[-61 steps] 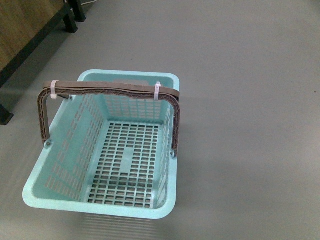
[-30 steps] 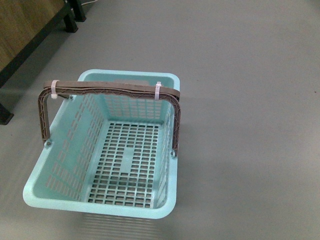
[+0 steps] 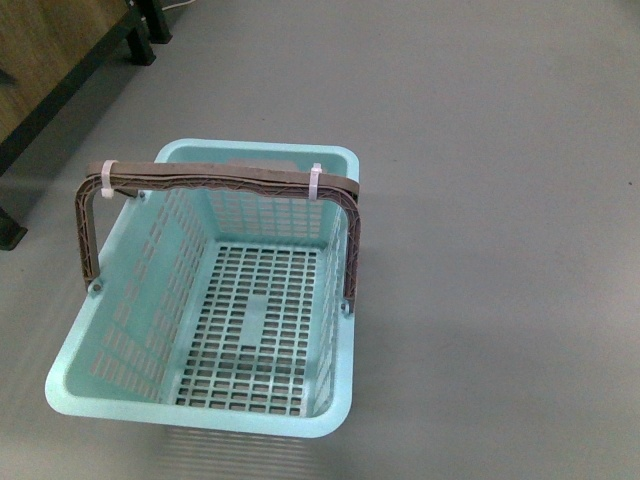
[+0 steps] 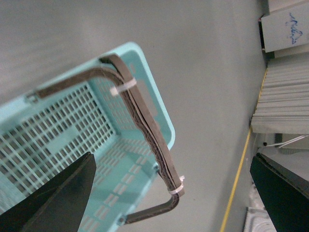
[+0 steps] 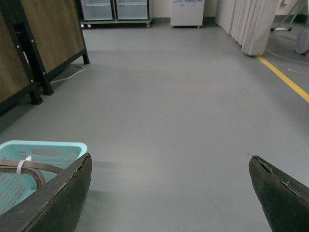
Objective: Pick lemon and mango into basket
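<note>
Basket: the light teal shopping basket (image 3: 190, 415) sits on the grey floor (image 3: 500, 250), toward the floor's left side and near a wooden stand (image 3: 40, 40).
Handle: the brown handle (image 3: 220, 177) stands up across the basket, with white zip ties (image 3: 315, 182) on it.
Inside: nothing, only the bare slotted bottom.
Lemon: not in any view.
Mango: not in any view either.
Left gripper (image 4: 172, 162): it hangs above the handle end of the basket, fingers spread wide, holding nothing.
Right gripper (image 5: 170, 158): it looks out over the floor beside a basket corner, fingers spread wide, holding nothing.
Just changed: almost nothing. The basket is in the same spot as a second ago and just as empty. The stand's edge has not shifted either.
What it means: I think the job has hardly started. Both fruits must be found first.
</note>
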